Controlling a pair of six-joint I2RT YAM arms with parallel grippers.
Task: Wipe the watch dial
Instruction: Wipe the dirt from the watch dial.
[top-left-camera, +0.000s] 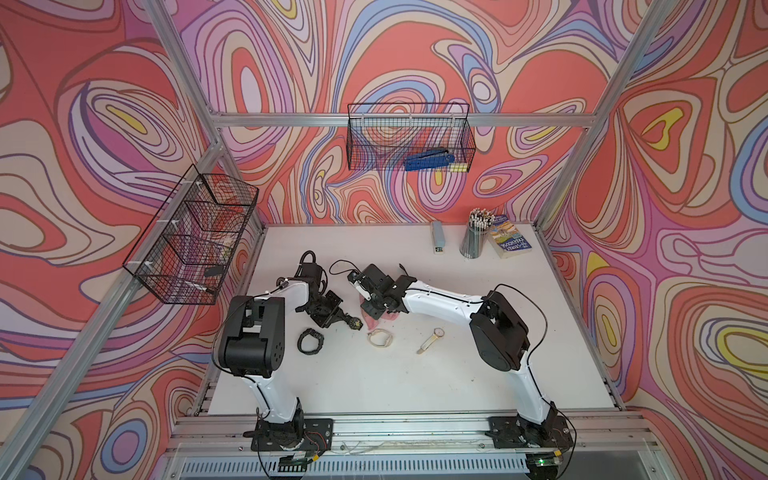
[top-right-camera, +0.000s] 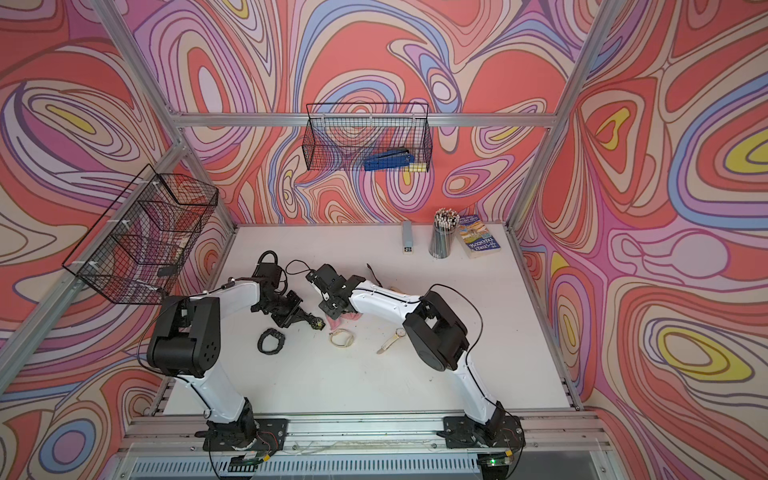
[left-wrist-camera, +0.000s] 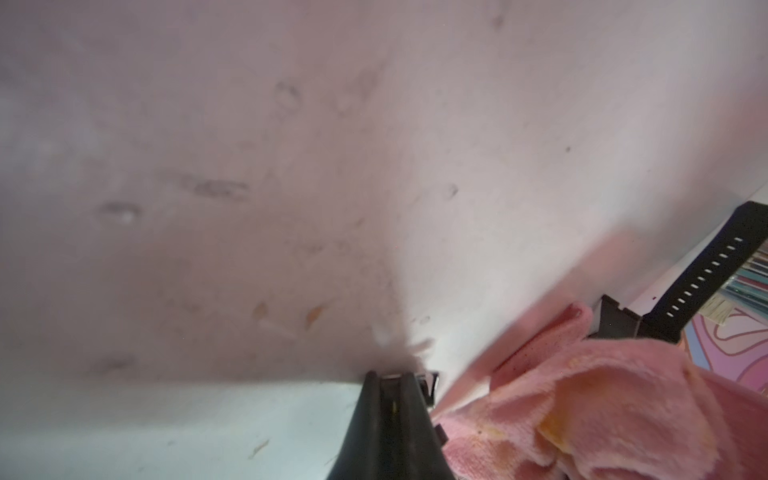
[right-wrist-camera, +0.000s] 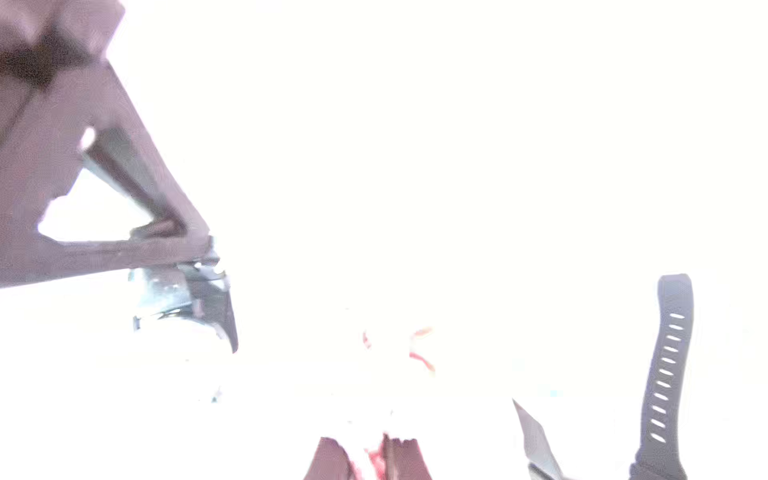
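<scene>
- Table (top-left-camera: 374, 386): white top, scuffed and stained; carries everything listed below.
- Left gripper (top-left-camera: 347, 319): low over the middle of the table; in the left wrist view (left-wrist-camera: 392, 380) its jaws are pressed together on a thin piece with a metal end, part of the dark watch.
- Dark watch (top-left-camera: 356, 323): black case with yellowish marks on the dial, held at the tip of the left gripper, just beside the pink cloth; also seen in a top view (top-right-camera: 316, 323).
- Right gripper (top-left-camera: 370, 307): pointed down onto the pink cloth; the right wrist view is badly overexposed, yet it shows the jaws (right-wrist-camera: 365, 453) close together with reddish fabric pinched between them.
- Pink cloth (top-left-camera: 386, 316): crumpled, lying on the table under the right gripper.
- Black looped watch (top-left-camera: 309, 340): on the table, near the left arm.
- Beige looped watch (top-left-camera: 380, 337): just in front of the pink cloth.
- Gold round watch (top-left-camera: 432, 340): lying flat, strap stretched out.
- Black perforated strap (left-wrist-camera: 706, 282): beyond the cloth.
- Pencil cup (top-left-camera: 473, 241), book (top-left-camera: 505, 239), grey stapler (top-left-camera: 437, 237): back right corner.
- Wire baskets: back wall (top-left-camera: 409, 137), left wall (top-left-camera: 187, 237).
</scene>
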